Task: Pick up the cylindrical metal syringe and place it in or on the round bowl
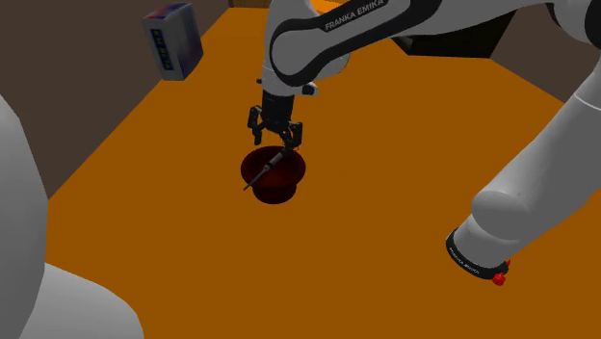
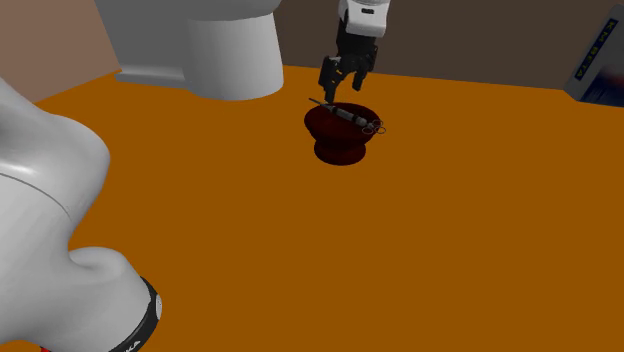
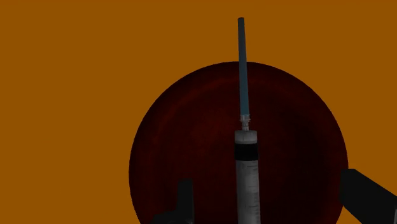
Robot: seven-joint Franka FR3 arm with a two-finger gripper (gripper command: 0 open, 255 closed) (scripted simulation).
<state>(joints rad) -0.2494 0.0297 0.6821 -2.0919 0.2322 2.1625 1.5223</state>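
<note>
1. Gripper (image 1: 277, 141) hangs straight above the bowl (image 1: 289, 183), jaws pointing down at it.
2. Fingers (image 3: 184, 202) stand apart. The syringe (image 3: 247, 181) shows in the gap between them, touched by neither and closer to one finger than the other, so it is not held.
3. The syringe lies across the bowl, below the gripper. The barrel is over the bowl's inside and the thin needle end pokes out past the rim over the orange table (image 1: 414, 202).
4. The plunger end sits by the opposite rim, seen in the second exterior view. Whether it rests on the rim or just inside it, I cannot tell.
5. Key relation: the syringe's long axis runs roughly across the middle of the bowl and crosses the fingers' closing line at right angles. It lies directly under the open gripper, not off to a side of the bowl.
6. Judgement: placement looks done, since the bowl carries the syringe and the gripper has no grip on it.
7. Judgement: the coming move is a straight lift away from the bowl with the fingers left wide, so neither one clips the barrel.
8. Risk, a judgement: the needle overhangs the rim, so a nudge could tip or roll the syringe off the bowl onto the table.
</note>
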